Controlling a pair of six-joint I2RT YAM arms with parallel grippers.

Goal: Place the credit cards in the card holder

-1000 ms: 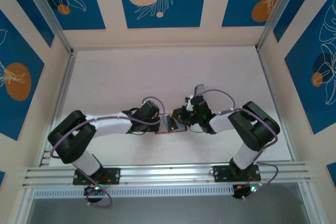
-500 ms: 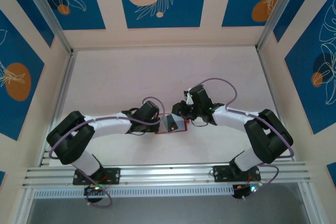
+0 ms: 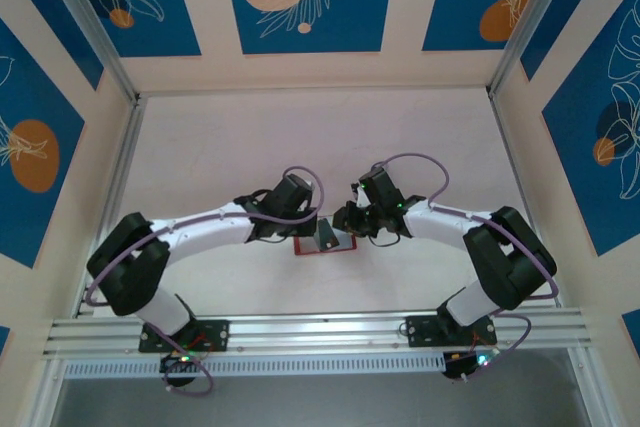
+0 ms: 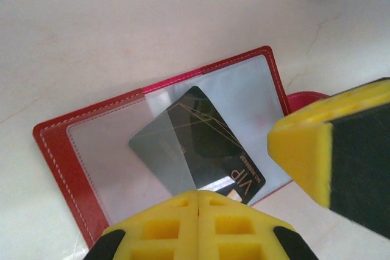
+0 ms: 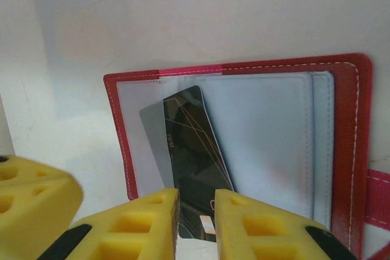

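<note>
The left claw (image 4: 198, 202) is pressed shut and empty at the edge of the open card holder (image 4: 55, 150), which lies flat on the tabletop (image 4: 122, 28). The dark credit card (image 4: 201, 141) lies on the clear sleeve (image 4: 244, 89). Its long axis runs diagonally, VIP end toward the claws, far corner dulled under plastic. The right claw (image 5: 196, 205), parted narrowly, straddles that end; contact is unclear.

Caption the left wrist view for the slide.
Dark card, tilted, partly tucked into the open red wallet; shut left gripper in the foreground.
</note>
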